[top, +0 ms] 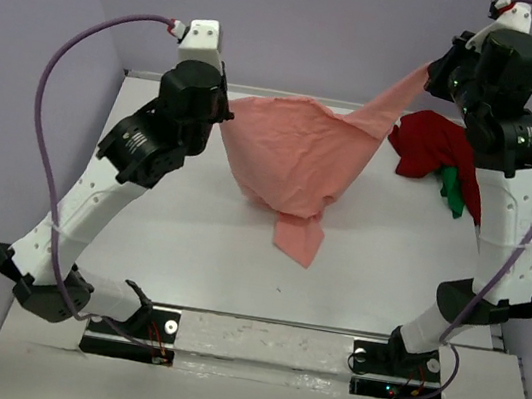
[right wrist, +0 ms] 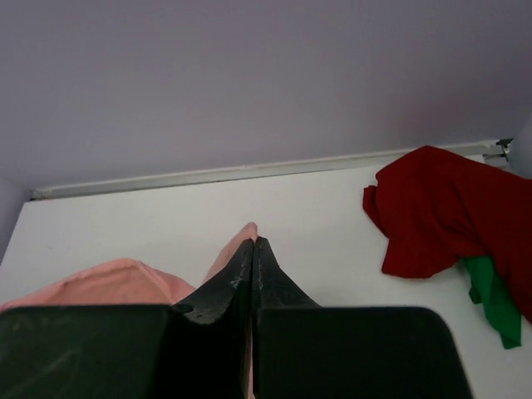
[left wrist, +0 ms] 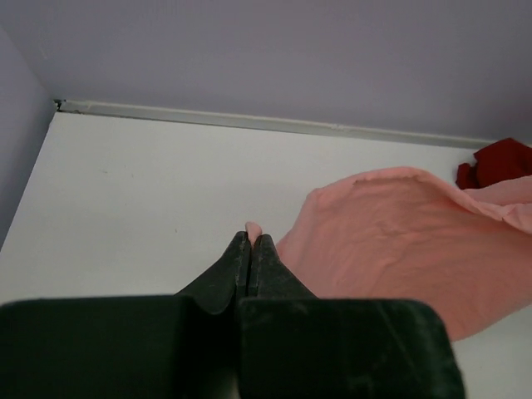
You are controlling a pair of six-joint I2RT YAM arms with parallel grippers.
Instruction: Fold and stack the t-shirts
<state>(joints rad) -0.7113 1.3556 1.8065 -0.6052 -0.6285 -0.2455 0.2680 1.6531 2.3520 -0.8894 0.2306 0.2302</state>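
Observation:
The salmon-pink t-shirt point(top: 298, 159) hangs stretched in the air between my two grippers, its lower part drooping to the table. My left gripper point(top: 221, 111) is shut on its left corner; a bit of pink cloth shows at the fingertips point(left wrist: 252, 236), and the shirt point(left wrist: 399, 241) spreads to the right. My right gripper point(top: 433, 76) is raised high and shut on the right corner, pink cloth at its tips point(right wrist: 253, 239). The dark red t-shirt point(top: 434, 145) lies crumpled at the back right point(right wrist: 449, 208), on top of the bright green t-shirt point(top: 452, 193), which is partly hidden point(right wrist: 492, 299).
The white table point(top: 189, 238) is bounded by lilac walls at the back and the sides. A metal strip point(left wrist: 249, 120) runs along the back edge. The arm bases stand at the near edge.

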